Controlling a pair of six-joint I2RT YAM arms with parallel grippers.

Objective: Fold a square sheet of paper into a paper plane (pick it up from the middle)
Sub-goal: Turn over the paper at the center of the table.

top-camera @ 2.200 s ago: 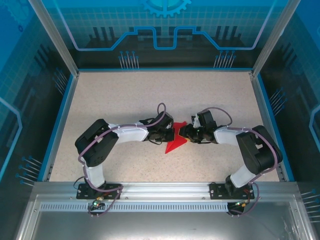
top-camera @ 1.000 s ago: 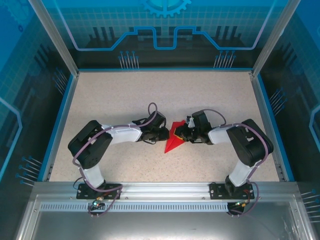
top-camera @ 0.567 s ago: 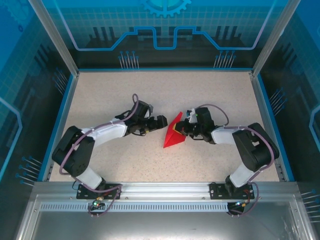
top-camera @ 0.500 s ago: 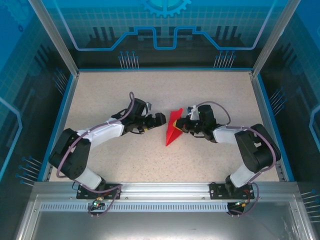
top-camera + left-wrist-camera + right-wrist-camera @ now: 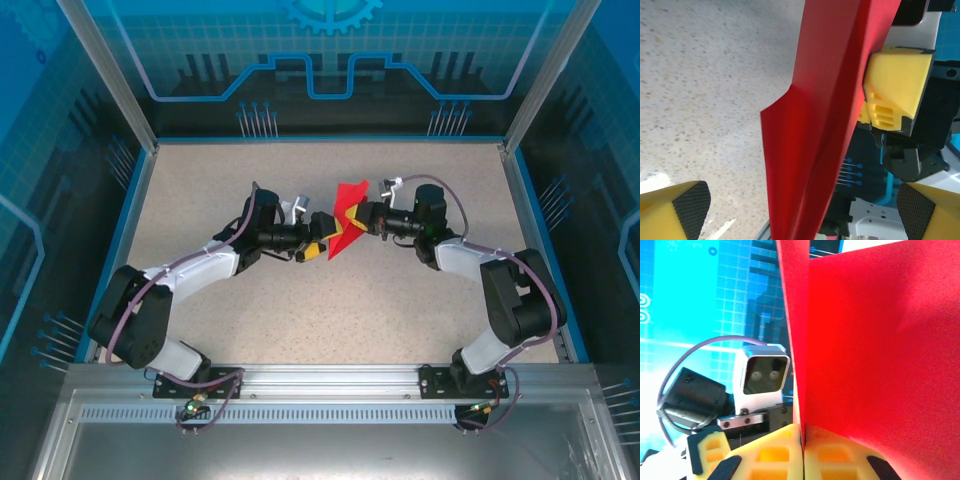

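The paper plane [image 5: 347,215] is a folded length of bright red paper, held up off the table and standing on edge. My right gripper [image 5: 363,217] is shut on its right side. In the right wrist view the yellow fingers [image 5: 775,457] meet on the plane's crease [image 5: 880,340]. My left gripper [image 5: 321,237] faces it from the left, open. In the left wrist view the plane [image 5: 815,125] hangs between my wide-apart left gripper [image 5: 802,212] pads without touching either. The right gripper's yellow fingers [image 5: 895,85] pinch the paper there.
The speckled beige table [image 5: 250,320] is bounded by a blue rim [image 5: 118,250] and aluminium posts [image 5: 105,70]. Both arms reach in towards the table's middle. The left wrist camera housing [image 5: 765,369] sits just behind the paper.
The left gripper let go of the paper, opened wide and came back with its jaws on either side of it. The right gripper lifted the plane off the table and carried it farther back.
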